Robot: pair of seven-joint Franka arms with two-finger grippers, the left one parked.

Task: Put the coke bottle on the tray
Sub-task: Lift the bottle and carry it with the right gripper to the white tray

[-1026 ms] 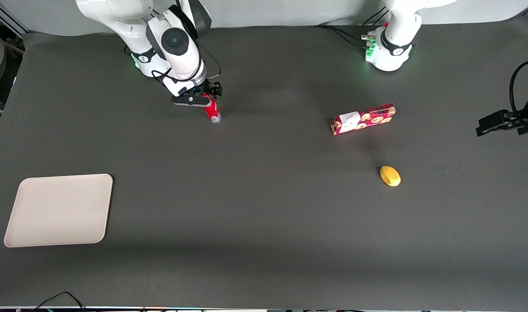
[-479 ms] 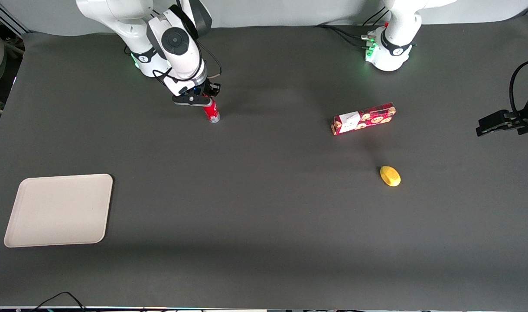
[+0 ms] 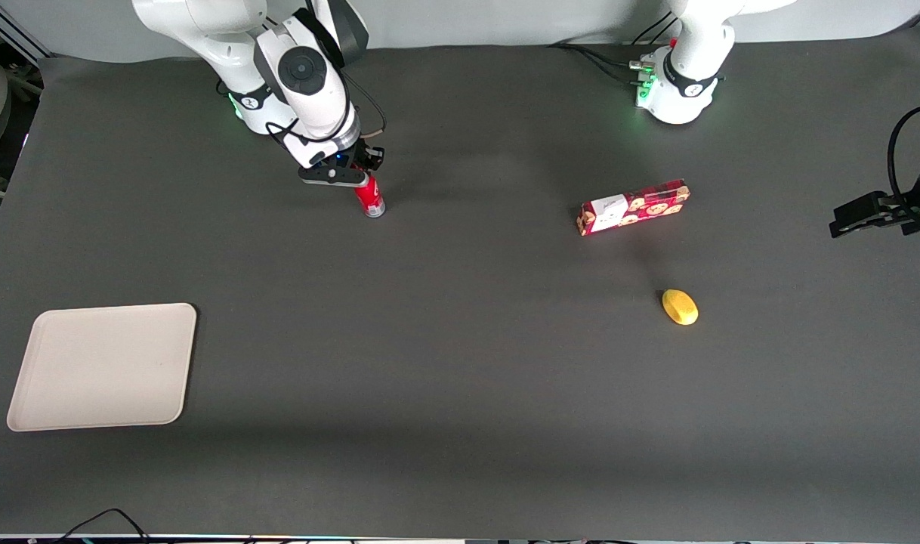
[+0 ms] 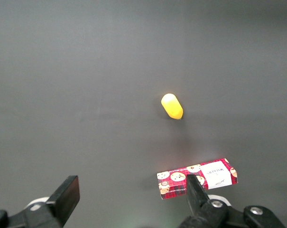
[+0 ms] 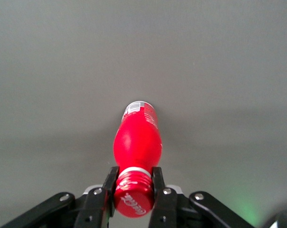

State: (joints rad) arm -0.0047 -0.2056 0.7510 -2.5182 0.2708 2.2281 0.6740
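Observation:
The coke bottle (image 3: 369, 198) is a slim red bottle with a red cap and silvery base, near the working arm's base, far from the front camera. My gripper (image 3: 352, 178) is shut on its neck just under the cap. In the right wrist view the two black fingers (image 5: 110, 183) press both sides of the neck, and the coke bottle (image 5: 137, 142) hangs below with its base toward the dark mat. The cream-beige tray (image 3: 103, 366) lies empty, much nearer the front camera, at the working arm's end of the table.
A long red biscuit box (image 3: 632, 207) and a small yellow fruit-like object (image 3: 680, 307) lie toward the parked arm's end; both also show in the left wrist view, the box (image 4: 198, 177) and the yellow object (image 4: 172, 106).
The gripper and bottle have barely shifted between frames; the gripper has closed on the neck. Nothing else moved.

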